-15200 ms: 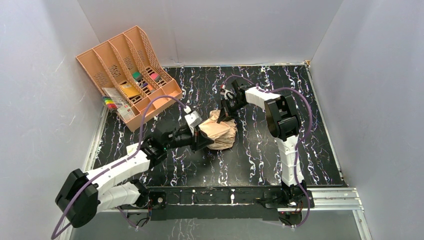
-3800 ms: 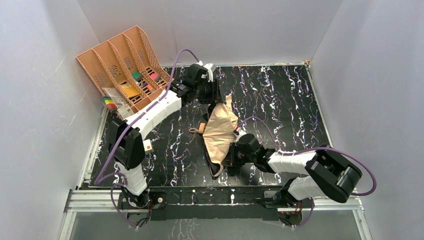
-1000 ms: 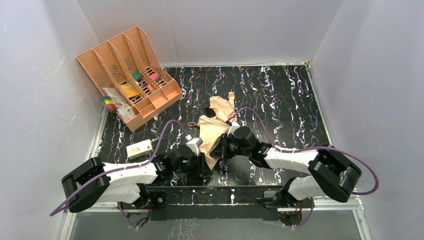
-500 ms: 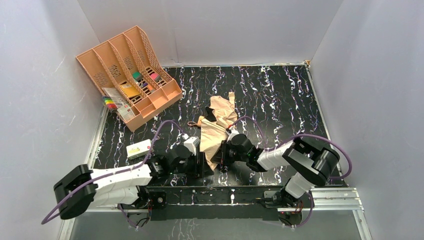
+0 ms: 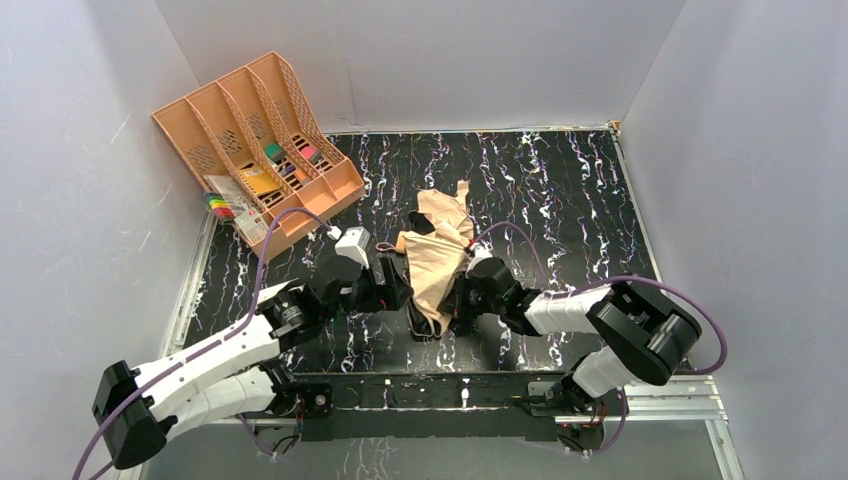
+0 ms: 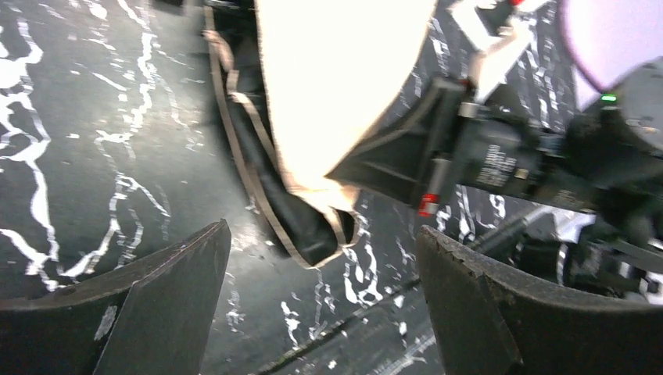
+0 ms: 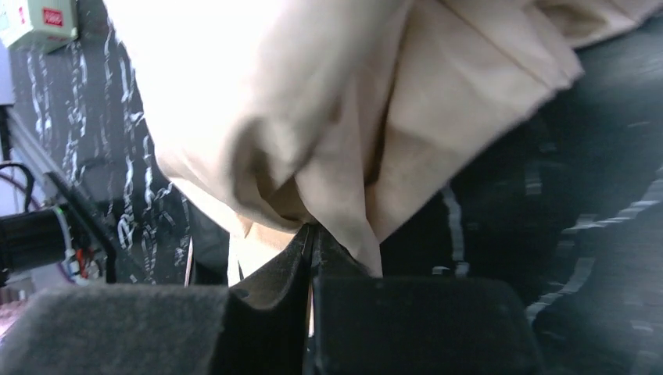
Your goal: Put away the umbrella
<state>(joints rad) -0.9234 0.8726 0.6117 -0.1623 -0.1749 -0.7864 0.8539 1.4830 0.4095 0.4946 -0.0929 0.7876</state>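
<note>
The umbrella (image 5: 437, 255) lies in the middle of the bench (image 5: 570, 200), its tan canopy loose and rumpled, well apart from the peach file tray (image 5: 215, 115). The right arm's fingers (image 7: 309, 262) are pressed together on a fold of canopy at its near end, I'd guess to anchor it for gathering. The left arm's fingers (image 5: 392, 292) stand spread wide just beside the cloth, holding nothing.

Left arm (image 5: 215, 350): white shell links, black joint housings. Its purple cable (image 5: 262, 262) runs to a white wrist block (image 5: 351, 245).
Right arm (image 5: 565, 308): same white-and-black build. A second purple lead (image 5: 660, 284) passes over the black elbow, and there is a green status light (image 6: 608, 98) on the wrist.
Left hand (image 6: 320, 258): broad, dark grey, matte fingers.
Right hand (image 7: 309, 258): black, felt-like pads.
Bases at 6 o'clock: black.
</note>
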